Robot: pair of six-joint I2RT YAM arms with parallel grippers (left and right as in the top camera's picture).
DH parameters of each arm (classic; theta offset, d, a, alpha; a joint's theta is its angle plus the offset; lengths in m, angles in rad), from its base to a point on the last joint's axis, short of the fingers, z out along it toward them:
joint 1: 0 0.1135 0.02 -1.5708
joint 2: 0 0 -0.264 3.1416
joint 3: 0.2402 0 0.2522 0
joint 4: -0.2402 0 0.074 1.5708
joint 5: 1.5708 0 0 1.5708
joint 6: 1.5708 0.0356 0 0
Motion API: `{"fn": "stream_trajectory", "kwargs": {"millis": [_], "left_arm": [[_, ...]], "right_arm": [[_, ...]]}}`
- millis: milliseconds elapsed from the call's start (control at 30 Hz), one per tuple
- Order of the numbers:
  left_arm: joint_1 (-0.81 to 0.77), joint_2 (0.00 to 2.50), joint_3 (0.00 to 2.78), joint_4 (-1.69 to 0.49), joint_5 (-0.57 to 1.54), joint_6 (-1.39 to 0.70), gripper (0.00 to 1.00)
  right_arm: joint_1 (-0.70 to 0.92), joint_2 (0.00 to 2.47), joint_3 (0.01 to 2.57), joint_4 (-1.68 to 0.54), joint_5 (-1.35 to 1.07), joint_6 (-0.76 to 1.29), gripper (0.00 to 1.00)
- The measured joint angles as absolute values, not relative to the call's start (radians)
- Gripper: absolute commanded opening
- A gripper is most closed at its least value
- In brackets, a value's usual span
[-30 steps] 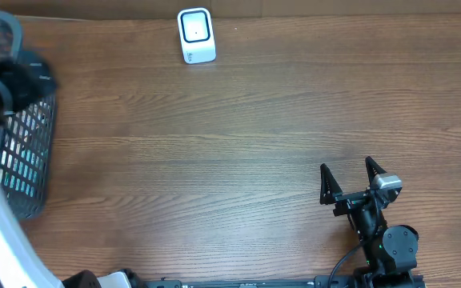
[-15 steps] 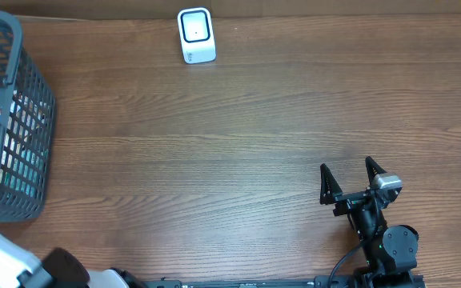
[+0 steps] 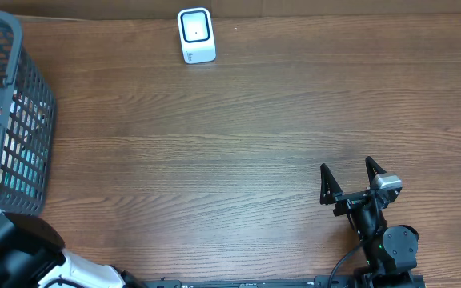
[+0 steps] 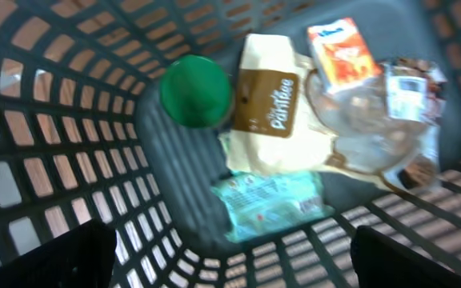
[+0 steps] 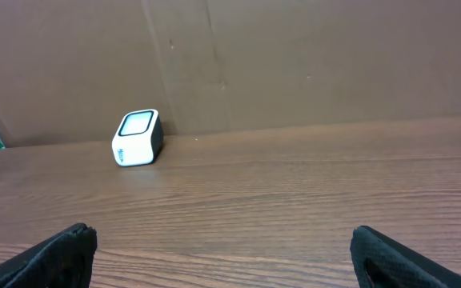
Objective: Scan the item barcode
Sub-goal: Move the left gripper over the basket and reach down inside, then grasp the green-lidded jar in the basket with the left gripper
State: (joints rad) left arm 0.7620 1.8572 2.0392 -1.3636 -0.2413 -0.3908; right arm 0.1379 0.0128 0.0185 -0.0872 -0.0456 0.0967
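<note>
The white barcode scanner [image 3: 196,34] stands at the table's far edge, and the right wrist view shows the scanner [image 5: 137,138] ahead to the left. A dark mesh basket [image 3: 26,152] at the left edge holds the items. In the left wrist view they lie on its floor: a green lid [image 4: 195,90], a cream pouch with a brown label [image 4: 272,112], an orange carton [image 4: 341,53], a clear bag [image 4: 390,120] and a teal packet [image 4: 270,202]. My left gripper [image 4: 230,264] hangs open above them, holding nothing. My right gripper [image 3: 346,166] rests open at the lower right, empty.
A brown cardboard wall [image 5: 294,56] backs the table behind the scanner. The basket's slatted walls [image 4: 54,120] ring the left gripper's view. The left arm's dark and white body [image 3: 10,252] fills the lower-left corner of the overhead view.
The left arm has swung from over the basket's far end down to the lower-left corner, uncovering the basket. The right arm has not moved.
</note>
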Motion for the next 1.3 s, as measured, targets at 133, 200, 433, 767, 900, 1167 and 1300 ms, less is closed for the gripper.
{"fn": "stream_trajectory", "kwargs": {"millis": [133, 200, 433, 767, 900, 1167, 1300], "left_arm": [[0.771, 1.889, 2.012, -1.311, -0.266, -0.385, 0.96], [0.777, 1.898, 1.993, -1.278, -0.268, -0.373, 0.96], [0.813, 1.902, 1.879, -1.145, -0.268, -0.32, 0.96], [0.888, 1.903, 1.745, -0.978, -0.263, -0.283, 0.96], [0.912, 1.903, 1.691, -0.902, -0.239, -0.25, 0.96], [0.917, 1.904, 1.557, -0.75, -0.216, -0.17, 0.98], [0.917, 1.904, 1.533, -0.688, -0.214, -0.147, 1.0]], "right_arm": [[0.138, 0.013, 0.019, -0.087, -0.045, 0.097, 1.0], [0.138, 0.013, 0.019, -0.087, -0.046, 0.097, 1.0], [0.138, 0.013, 0.019, -0.087, -0.045, 0.097, 1.0], [0.138, 0.013, 0.019, -0.087, -0.045, 0.098, 1.0], [0.138, 0.013, 0.019, -0.087, -0.045, 0.097, 1.0], [0.138, 0.013, 0.019, -0.087, -0.046, 0.097, 1.0], [0.138, 0.013, 0.019, -0.087, -0.045, 0.097, 1.0]]}}
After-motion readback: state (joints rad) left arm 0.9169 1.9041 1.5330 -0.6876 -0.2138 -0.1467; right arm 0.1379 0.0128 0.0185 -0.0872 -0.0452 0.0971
